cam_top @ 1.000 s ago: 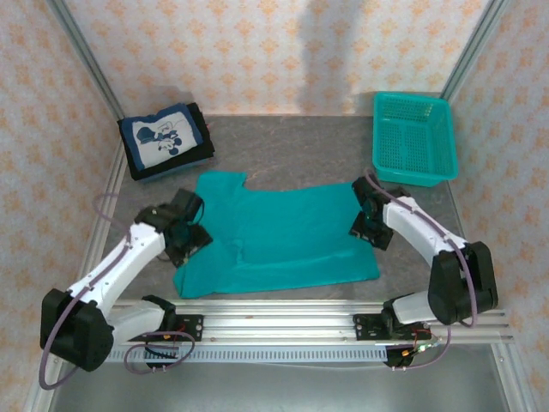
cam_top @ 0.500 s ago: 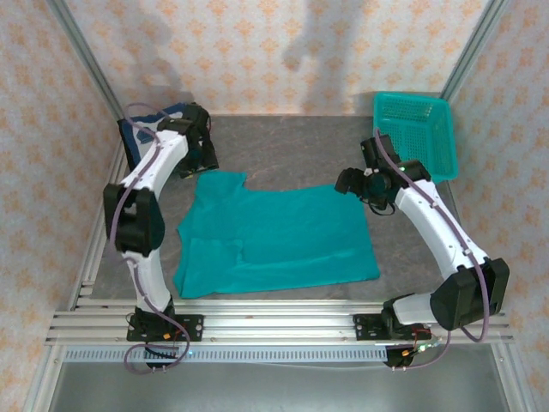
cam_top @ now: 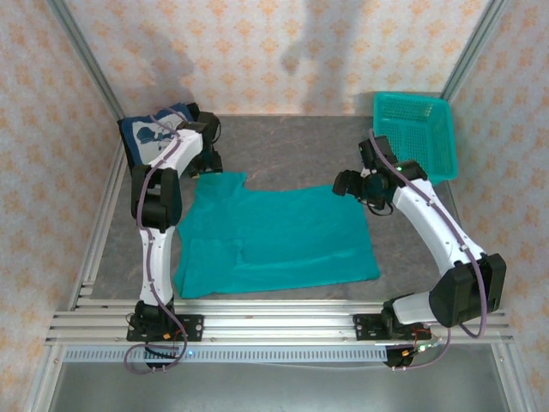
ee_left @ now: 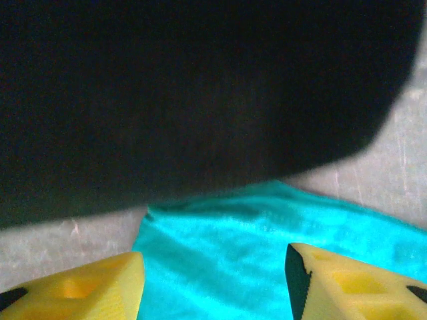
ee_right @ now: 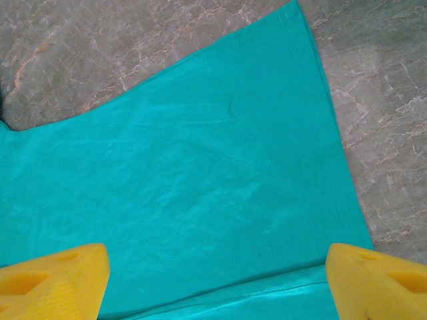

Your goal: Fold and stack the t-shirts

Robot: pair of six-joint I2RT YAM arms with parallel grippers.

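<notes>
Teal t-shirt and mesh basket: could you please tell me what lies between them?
In the top external view, the right tool hangs there above the bare grey table.

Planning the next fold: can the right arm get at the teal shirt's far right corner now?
Likely yes: the right gripper sits above that corner of the teal shirt, fingers open, nothing on the cloth there, basket aside.
</notes>
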